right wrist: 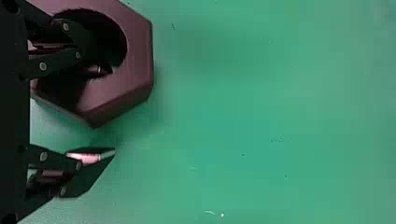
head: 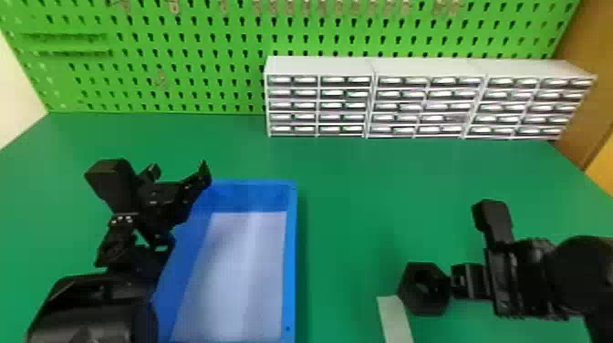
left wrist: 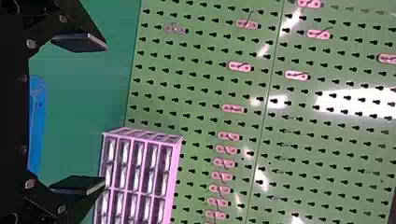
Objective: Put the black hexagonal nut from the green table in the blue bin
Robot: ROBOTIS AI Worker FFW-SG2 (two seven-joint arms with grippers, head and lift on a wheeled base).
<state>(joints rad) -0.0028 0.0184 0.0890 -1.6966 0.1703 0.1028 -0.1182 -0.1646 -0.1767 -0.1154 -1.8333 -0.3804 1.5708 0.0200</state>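
left tool [head: 184,210] spread wide at ten o'clock of the blue bin [head: 293,251]; black hexagonal nut [head: 410,294] on the green bench [head: 355,205], bin's three o'clock; right tool [head: 456,282] at nut's three o'clock, fingers apart, one perhaps inside its hole.

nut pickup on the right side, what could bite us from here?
Off-centre grip: one finger of the right claw lines up with the hole of the black nut, the other sits outside it. Closing might pinch just one wall, so the nut could swing or slip.

Arm clash: the open left claw is beside the blue bin and might crowd the drop.
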